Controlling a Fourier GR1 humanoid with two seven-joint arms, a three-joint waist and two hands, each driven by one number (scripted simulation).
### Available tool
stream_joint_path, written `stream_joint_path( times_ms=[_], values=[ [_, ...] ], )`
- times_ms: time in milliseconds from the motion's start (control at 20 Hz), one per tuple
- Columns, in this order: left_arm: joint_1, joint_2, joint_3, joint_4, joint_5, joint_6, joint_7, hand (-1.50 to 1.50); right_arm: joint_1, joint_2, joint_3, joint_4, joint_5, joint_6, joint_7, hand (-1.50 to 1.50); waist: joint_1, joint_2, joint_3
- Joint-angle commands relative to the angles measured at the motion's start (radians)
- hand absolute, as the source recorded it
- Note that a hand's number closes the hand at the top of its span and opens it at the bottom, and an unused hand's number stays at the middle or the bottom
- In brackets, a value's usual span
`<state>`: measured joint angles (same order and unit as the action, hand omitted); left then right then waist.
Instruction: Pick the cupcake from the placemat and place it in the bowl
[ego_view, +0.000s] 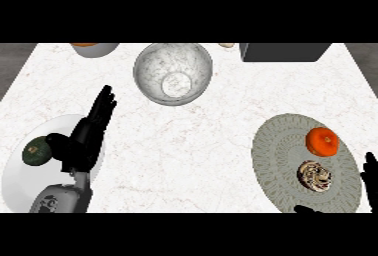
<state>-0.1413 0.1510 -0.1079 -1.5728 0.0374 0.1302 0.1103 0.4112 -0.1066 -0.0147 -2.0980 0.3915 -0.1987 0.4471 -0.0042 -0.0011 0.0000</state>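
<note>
A white marbled desk (199, 150) is seen from above, with the cupcake (315, 176) lying on the round grey placemat (277, 150) at the right, just beside an orange fruit (322, 141), and the marbled bowl (173, 73) well apart at the far middle. The right hand (369, 172) is seen only at the view's edge beside the placemat, holding nothing, its fingers seemingly straight, while the left hand (87, 137) is rested open over a white plate (22, 175). For a clean pick, the cupcake should be closed on from its near side, so that the fruit is not nudged.
</note>
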Motion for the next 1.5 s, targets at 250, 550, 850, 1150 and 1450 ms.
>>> stream_joint_path(
  times_ms=[250,550,850,1150,1450],
  values=[
    [-0.005,-0.047,0.008,0.039,-0.037,-0.019,-0.031,0.0,-0.024,0.03,-0.072,0.079,-0.096,0.033,-0.085,-1.5,0.0,0.001,0.0],
    [-0.005,-0.036,0.048,0.065,-0.027,-0.049,-0.04,0.0,0.02,0.087,-0.067,0.178,-0.111,0.01,-0.194,-1.5,-0.001,0.001,0.0],
    [-0.026,-0.029,0.069,0.03,-0.04,-0.062,-0.008,0.0,-0.132,0.105,-0.066,0.367,-0.054,-0.073,-0.231,-1.5,0.003,0.001,0.0],
    [0.071,-0.056,0.037,-0.017,-0.046,-0.065,-0.029,0.0,-0.069,0.071,-0.083,0.404,0.055,-0.081,-0.217,-1.5,0.004,0.001,0.0],
    [0.02,-0.083,0.039,0.004,-0.076,-0.048,-0.016,0.0,-0.186,0.045,-0.115,0.56,0.013,-0.043,-0.248,-1.5,0.003,0.001,0.0]
  ],
)
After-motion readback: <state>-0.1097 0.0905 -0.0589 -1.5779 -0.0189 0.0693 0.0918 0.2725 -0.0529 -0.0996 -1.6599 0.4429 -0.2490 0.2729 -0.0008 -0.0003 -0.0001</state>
